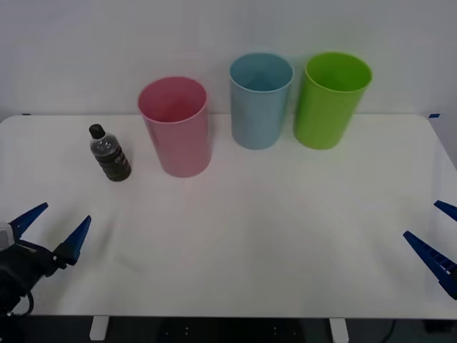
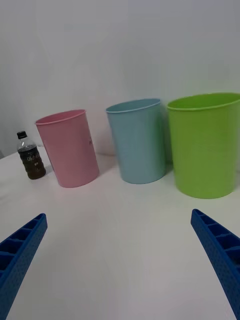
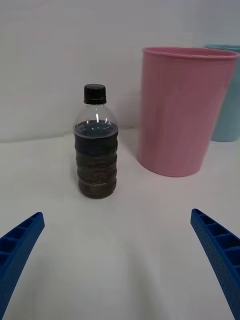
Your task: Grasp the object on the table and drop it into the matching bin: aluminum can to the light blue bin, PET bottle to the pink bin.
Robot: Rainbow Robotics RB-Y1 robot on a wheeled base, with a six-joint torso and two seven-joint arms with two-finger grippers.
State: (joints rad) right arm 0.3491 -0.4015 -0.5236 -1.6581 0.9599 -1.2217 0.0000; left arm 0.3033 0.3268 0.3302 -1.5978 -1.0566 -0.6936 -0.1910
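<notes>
The PET bottle (image 1: 109, 153) stands upright on the white table (image 1: 271, 236), left of the pink bin (image 1: 176, 126); it has a black cap and a dark lower body. The left wrist view shows the bottle (image 3: 96, 145) straight ahead with the pink bin (image 3: 184, 110) beside it. My left gripper (image 1: 51, 231) is open near the table's front left corner, well short of the bottle. My right gripper (image 1: 437, 232) is open at the front right edge. The light blue bin (image 1: 260, 100) stands right of the pink one.
A lime green bin (image 1: 331, 98) stands right of the light blue bin, and all three bins line up along the table's back. A white wall rises behind them. Bare tabletop stretches between the grippers and the bins.
</notes>
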